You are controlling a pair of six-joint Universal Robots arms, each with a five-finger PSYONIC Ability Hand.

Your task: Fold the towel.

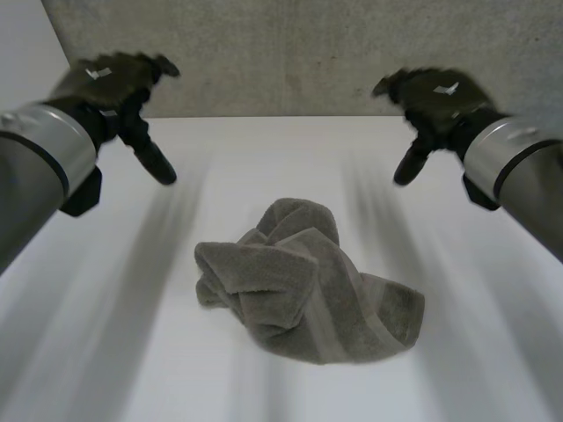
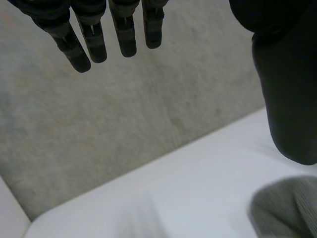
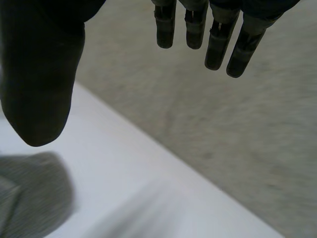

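Observation:
A grey towel (image 1: 303,281) lies crumpled in a heap at the middle of the white table (image 1: 106,352). My left hand (image 1: 114,88) hovers high over the table's far left, open, fingers (image 2: 91,37) straight, nothing in it. My right hand (image 1: 440,98) hovers at the far right, also open and empty, its fingers (image 3: 218,42) straight. Both hands are well apart from the towel. A bit of the towel (image 2: 287,208) shows below the left thumb, and another bit of the towel (image 3: 29,193) below the right thumb.
A grey carpeted wall (image 1: 299,53) stands behind the table's far edge. Bare table surface lies on both sides of the towel and in front of it.

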